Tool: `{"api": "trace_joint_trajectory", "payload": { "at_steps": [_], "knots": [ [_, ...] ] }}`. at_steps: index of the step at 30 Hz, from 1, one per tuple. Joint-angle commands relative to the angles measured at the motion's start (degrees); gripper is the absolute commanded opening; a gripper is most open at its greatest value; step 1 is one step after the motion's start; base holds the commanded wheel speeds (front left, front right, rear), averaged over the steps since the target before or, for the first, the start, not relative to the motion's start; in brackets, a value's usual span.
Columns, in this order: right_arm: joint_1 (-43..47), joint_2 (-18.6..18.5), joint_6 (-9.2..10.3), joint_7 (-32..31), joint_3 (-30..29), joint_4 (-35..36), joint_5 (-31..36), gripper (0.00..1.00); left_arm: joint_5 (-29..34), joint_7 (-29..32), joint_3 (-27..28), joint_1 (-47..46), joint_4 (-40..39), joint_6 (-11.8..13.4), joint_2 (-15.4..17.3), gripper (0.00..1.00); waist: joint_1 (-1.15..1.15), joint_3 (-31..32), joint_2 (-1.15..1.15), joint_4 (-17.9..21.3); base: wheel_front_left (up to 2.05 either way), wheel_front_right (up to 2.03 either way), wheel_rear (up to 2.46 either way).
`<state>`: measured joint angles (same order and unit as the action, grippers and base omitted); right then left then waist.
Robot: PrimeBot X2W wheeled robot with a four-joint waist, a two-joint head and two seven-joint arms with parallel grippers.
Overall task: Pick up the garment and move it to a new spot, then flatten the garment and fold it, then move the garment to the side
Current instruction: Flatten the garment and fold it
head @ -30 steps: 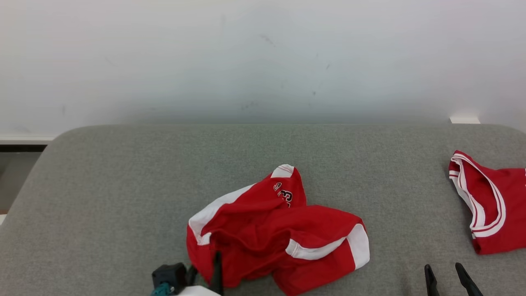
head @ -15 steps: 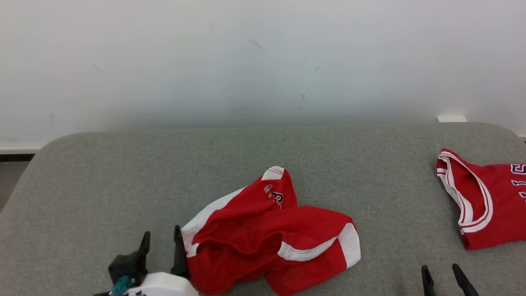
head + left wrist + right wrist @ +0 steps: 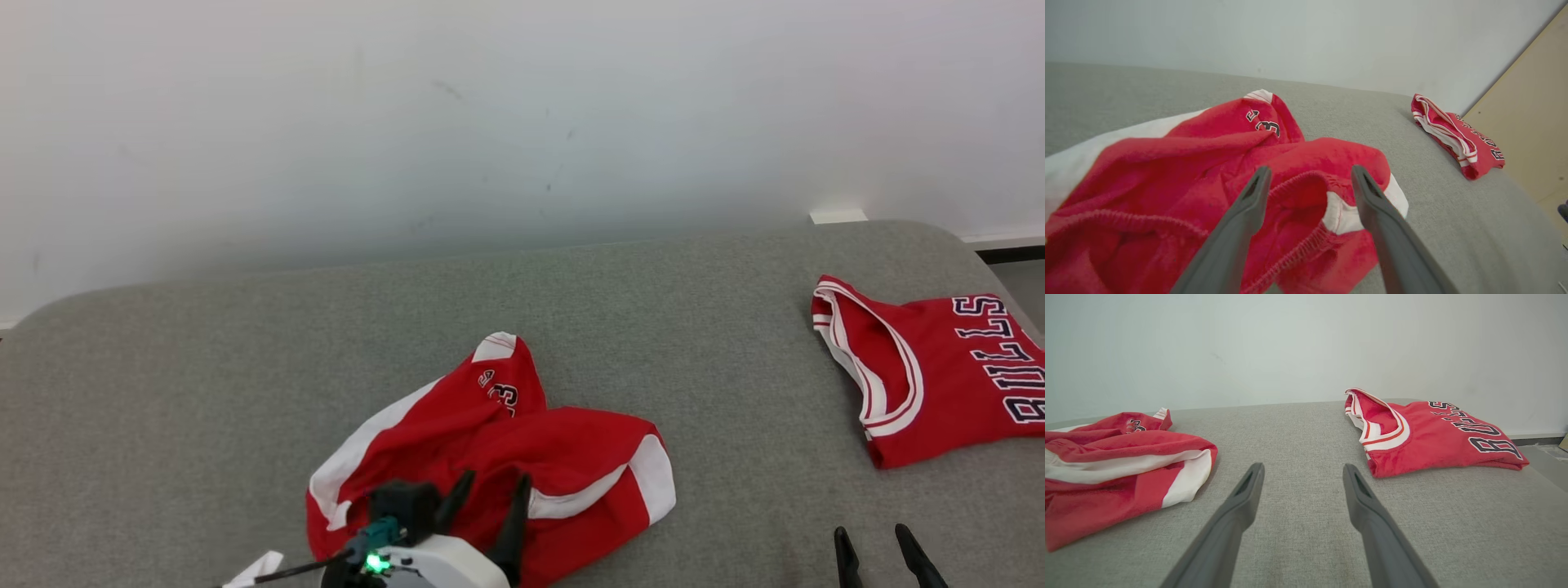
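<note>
Red shorts (image 3: 571,441) lie crumpled near the front of the grey cushion (image 3: 204,367). The left gripper (image 3: 495,480) is spread wide over their stretchy waistband, maybe touching it. It should go lower, pinch both layers, then lift slowly. The right gripper (image 3: 873,535) is spread too, off to the side.

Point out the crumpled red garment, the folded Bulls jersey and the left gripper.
crumpled red garment (image 3: 571,441): head view, on its red middle fold.
folded Bulls jersey (image 3: 951,392): head view, on the red chest panel.
left gripper (image 3: 495,478): head view, midway between its open fingertips.
</note>
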<state>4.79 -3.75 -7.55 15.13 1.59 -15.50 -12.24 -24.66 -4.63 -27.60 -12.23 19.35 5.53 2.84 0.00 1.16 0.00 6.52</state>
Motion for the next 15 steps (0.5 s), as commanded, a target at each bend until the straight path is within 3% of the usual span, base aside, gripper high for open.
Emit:
{"api": "trace_joint_trajectory", "payload": {
  "at_steps": [1, 15],
  "knots": [
    [-0.15, -0.18, 0.15, -0.04, -0.14, -0.11, -0.1, 1.0, -0.85, 0.95, -0.8, -0.05, 0.03, -0.23, 0.23, 1.0, 0.0, -0.2, 0.0, 0.63, 0.0, 0.0, 0.0],
    [-1.27, -0.59, 0.14, -0.04, 0.53, -0.38, -0.35, 1.0, -5.53, 3.76, -4.51, -3.29, 6.27, -0.56, 0.19, 1.0, 0.0, -2.01, 0.0, 3.54, 0.0, 0.0, 0.0]
  ]
}}
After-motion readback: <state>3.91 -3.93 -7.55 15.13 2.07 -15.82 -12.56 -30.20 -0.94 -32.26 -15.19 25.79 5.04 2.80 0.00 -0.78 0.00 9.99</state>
